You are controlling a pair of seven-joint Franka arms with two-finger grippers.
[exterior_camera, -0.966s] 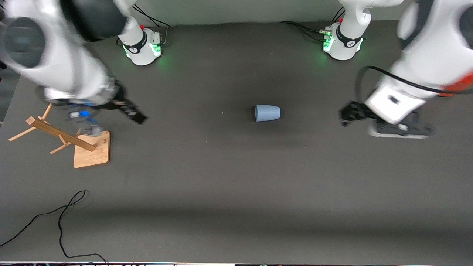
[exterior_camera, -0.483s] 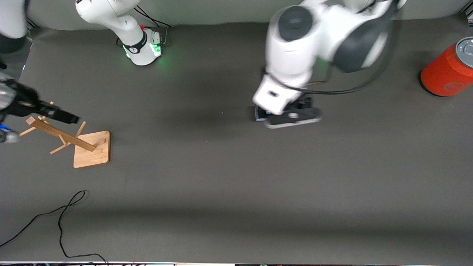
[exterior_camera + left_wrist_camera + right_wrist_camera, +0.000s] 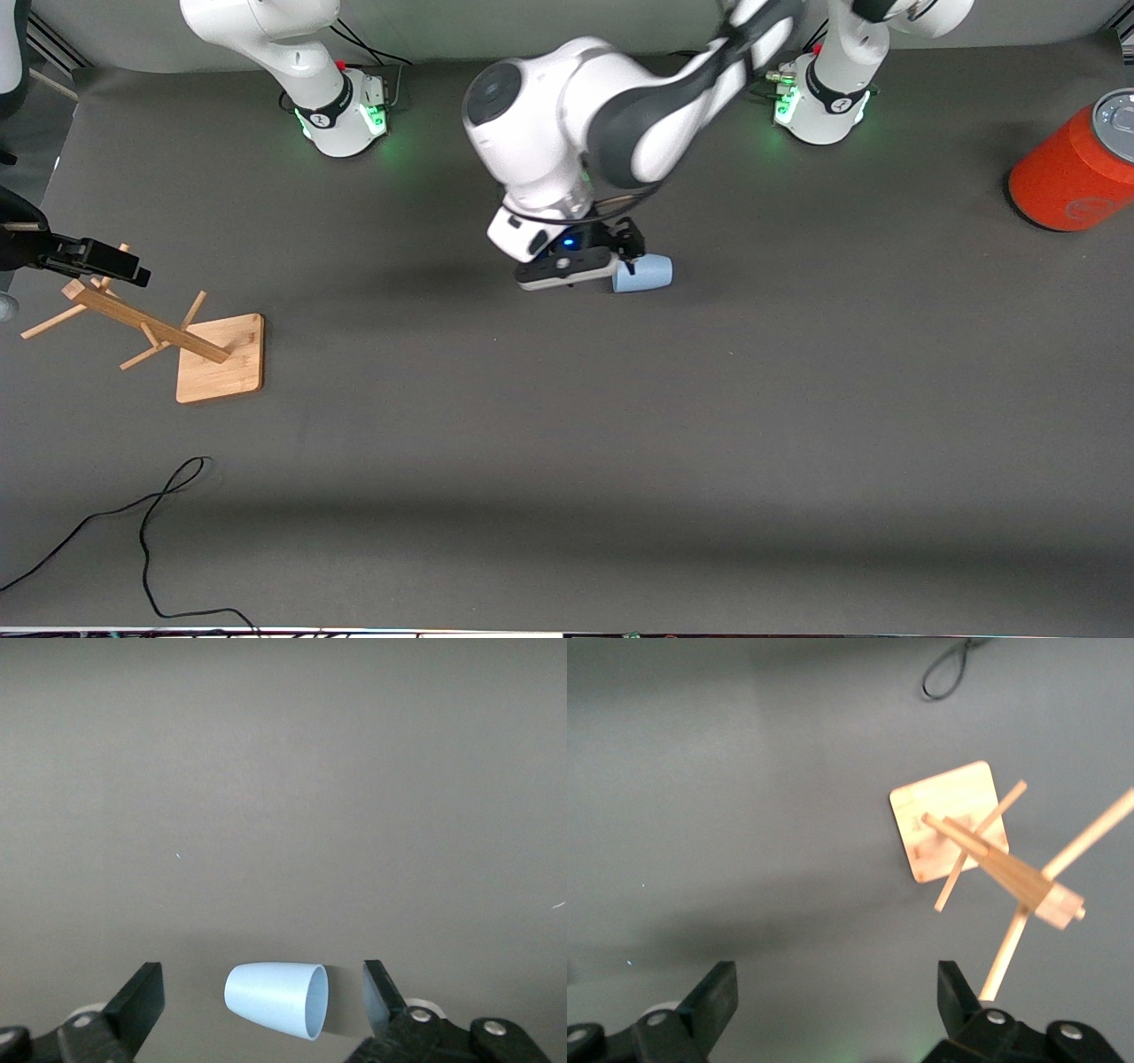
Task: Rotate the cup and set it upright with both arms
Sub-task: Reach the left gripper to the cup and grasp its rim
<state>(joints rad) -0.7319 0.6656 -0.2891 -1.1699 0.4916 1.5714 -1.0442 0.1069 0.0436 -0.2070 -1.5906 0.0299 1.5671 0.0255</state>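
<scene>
Approach step, by the look of it: left end effector over the cup, fingers spread wide, nothing held. Cup on its side mid-tabletop, between the two bases; long axis level, running along the tabletop's length, rim toward the right arm's end, closed base toward the left arm's end. Next, likely: descend, straddle the cup, close. Right end effector waiting wide and empty above the wooden rack.

No readable text, labels, brands or numbers on anything in view
</scene>
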